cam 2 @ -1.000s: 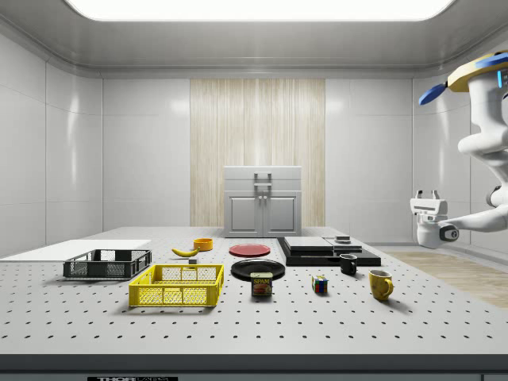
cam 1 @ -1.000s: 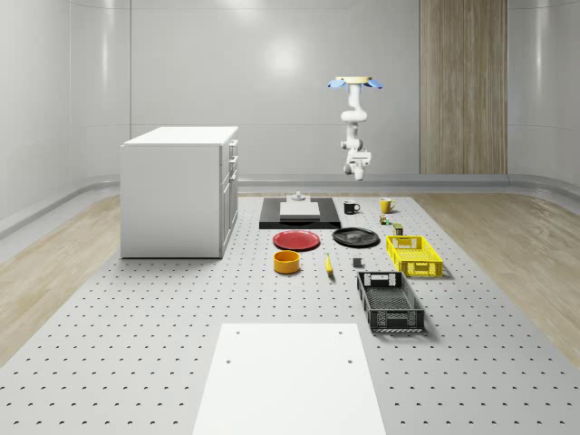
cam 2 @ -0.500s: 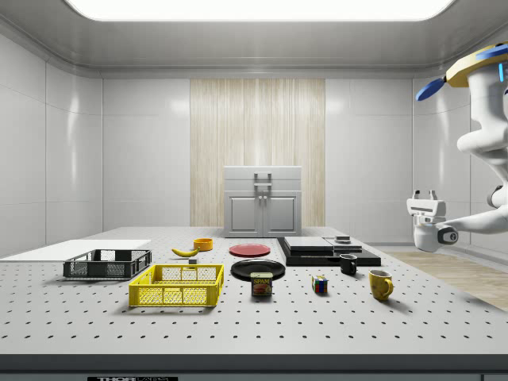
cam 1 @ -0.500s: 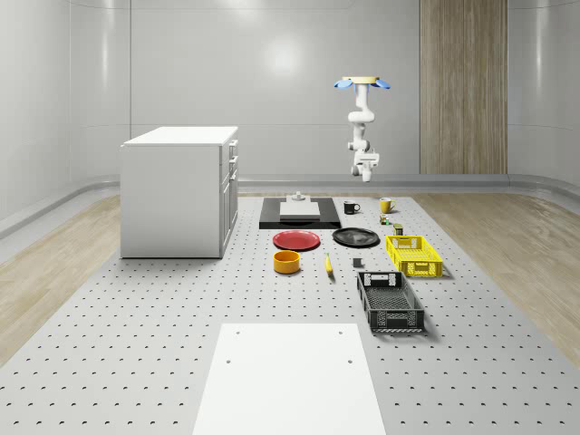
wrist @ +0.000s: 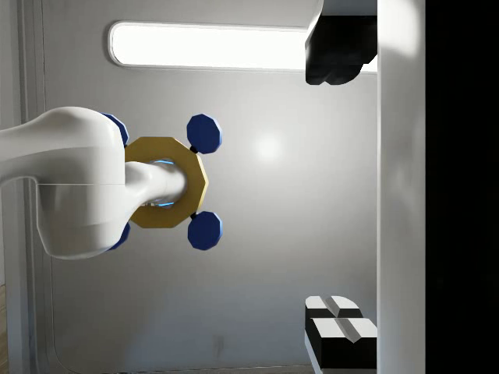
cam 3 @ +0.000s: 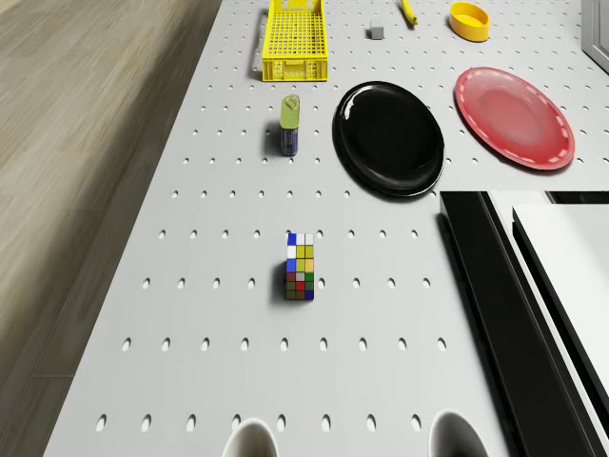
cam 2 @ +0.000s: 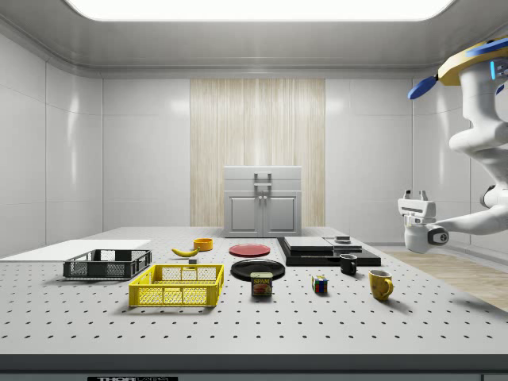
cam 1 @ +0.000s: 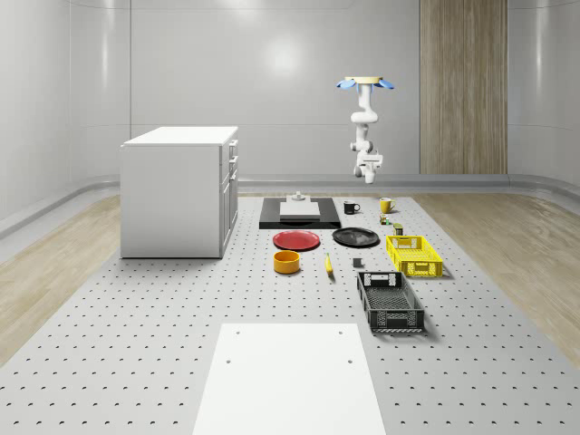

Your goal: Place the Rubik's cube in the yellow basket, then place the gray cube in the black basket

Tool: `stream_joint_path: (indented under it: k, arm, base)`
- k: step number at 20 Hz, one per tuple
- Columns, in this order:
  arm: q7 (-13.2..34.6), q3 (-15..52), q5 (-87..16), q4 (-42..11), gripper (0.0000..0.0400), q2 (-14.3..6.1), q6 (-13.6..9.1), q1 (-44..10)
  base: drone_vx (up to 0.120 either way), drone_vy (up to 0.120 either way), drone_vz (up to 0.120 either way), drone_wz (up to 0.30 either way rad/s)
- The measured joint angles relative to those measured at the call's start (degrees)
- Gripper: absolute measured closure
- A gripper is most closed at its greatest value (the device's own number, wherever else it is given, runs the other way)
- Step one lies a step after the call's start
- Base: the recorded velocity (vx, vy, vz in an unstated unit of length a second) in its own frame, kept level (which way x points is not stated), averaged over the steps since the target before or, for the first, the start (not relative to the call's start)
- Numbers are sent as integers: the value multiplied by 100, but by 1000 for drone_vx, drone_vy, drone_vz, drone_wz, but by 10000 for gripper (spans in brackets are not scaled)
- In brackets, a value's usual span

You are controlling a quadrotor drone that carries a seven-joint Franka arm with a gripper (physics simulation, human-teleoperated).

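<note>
While the drone [cam 2: 476,59] hovers high beyond the far end of the perforated table [cam 1: 136,308], at the side view's right edge, its arm folds down and back so that the gripper [cam 2: 416,196] points upward, toward the ceiling rather than the tabletop. In the wrist view the two fingertips [wrist: 337,54] sit well apart, with nothing between them. The Rubik's cube [cam 2: 319,284] rests on the table, below the gripper and toward the side view's left of it, between the black mug [cam 2: 348,264] and the tin can [cam 2: 261,284]. The yellow basket [cam 2: 177,286] lies farther that same way, past the can. As I judge it, the coming move hinges on turning the gripper over to face downward and bringing it down and across to the Rubik's cube. In the drone view a small gray cube [cam 3: 377,32] sits just beside the yellow basket.
</note>
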Motion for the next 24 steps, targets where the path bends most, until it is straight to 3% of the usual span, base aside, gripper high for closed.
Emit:
stream_joint_path:
  k: [10, 16, 20, 24]
  arm:
    - [78, 421, -591, -64, 0, -39, 50, -130]
    - [253, 1288, -1824, -300, 0, -107, 108, -405]
    - [541, 2409, -3493, -894, 0, -247, 193, -795]
    - [1153, 3861, -5919, -2164, 0, -528, 263, -1458]
  base:
    - [120, 0, 0, 0]
    - [120, 0, 0, 0]
    - [120, 0, 0, 0]
    - [120, 0, 0, 0]
